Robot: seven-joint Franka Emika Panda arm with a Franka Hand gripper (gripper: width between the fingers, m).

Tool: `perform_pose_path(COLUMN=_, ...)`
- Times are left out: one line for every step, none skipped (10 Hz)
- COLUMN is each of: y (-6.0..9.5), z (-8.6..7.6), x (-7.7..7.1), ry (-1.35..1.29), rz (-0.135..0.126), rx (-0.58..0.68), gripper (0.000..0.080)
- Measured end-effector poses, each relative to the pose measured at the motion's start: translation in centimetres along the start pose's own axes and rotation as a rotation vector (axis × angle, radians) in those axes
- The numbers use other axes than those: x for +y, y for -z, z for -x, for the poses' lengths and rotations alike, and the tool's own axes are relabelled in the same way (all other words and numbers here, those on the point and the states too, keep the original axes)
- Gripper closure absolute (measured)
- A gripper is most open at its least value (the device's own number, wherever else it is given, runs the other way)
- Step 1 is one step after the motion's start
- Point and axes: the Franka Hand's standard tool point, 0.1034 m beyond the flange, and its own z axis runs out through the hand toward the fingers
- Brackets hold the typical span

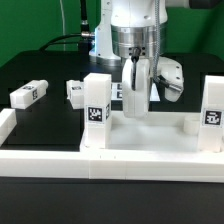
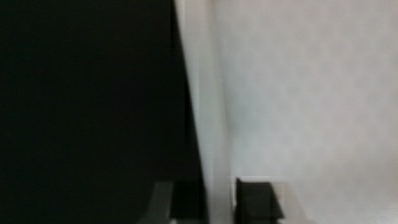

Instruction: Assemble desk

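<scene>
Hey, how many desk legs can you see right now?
4 legs. Exterior view: far-left leg and next leg lie on the table; middle leg and right-edge leg stand upright. More may be hidden.

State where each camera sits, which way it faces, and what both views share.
Exterior view: off the arm, slightly above, facing the arm across the desk top and upright legs; arm and gripper show.
Wrist view: on the wrist, looking down past the fingertips at rim and black table.
Shared: the gripper, closing on the desk top's rim.

Bright, even overhead light outside; wrist view blurred, half dark.
</scene>
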Motion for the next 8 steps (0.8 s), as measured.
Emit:
perform_pose_path(y=-0.01, z=0.04, x=0.03, ry=0.011, rz=0.001, rx=0.000, gripper=0.0730)
perform_pose_path(y=-0.01, z=0.04, x=0.04, ry=0.014, rz=0.001, rx=0.000, gripper=0.0730)
perform_pose_path(y=-0.02, z=0.04, x=0.04, ry=0.019, rz=0.001, rx=0.000, gripper=0.0730)
perform_pose_path(y=-0.02, z=0.04, x=0.05, ry=0.025, rz=0.001, rx=0.000, gripper=0.0730)
perform_pose_path(y=-0.02, z=0.03, x=0.05, ry=0.036, rz=0.000, rx=0.001, gripper=0.0730)
perform_pose_path(y=0.02, z=0.01, x=0.07, ry=0.050, rz=0.001, rx=0.000, gripper=0.0731)
perform_pose_path(y=0.27, z=-0.14, x=0.07, ry=0.085, rz=0.002, rx=-0.004, gripper=0.0731)
perform_pose_path(y=0.75, z=-0.49, x=-0.01, ry=0.113, rz=0.000, rx=-0.008, gripper=0.0733)
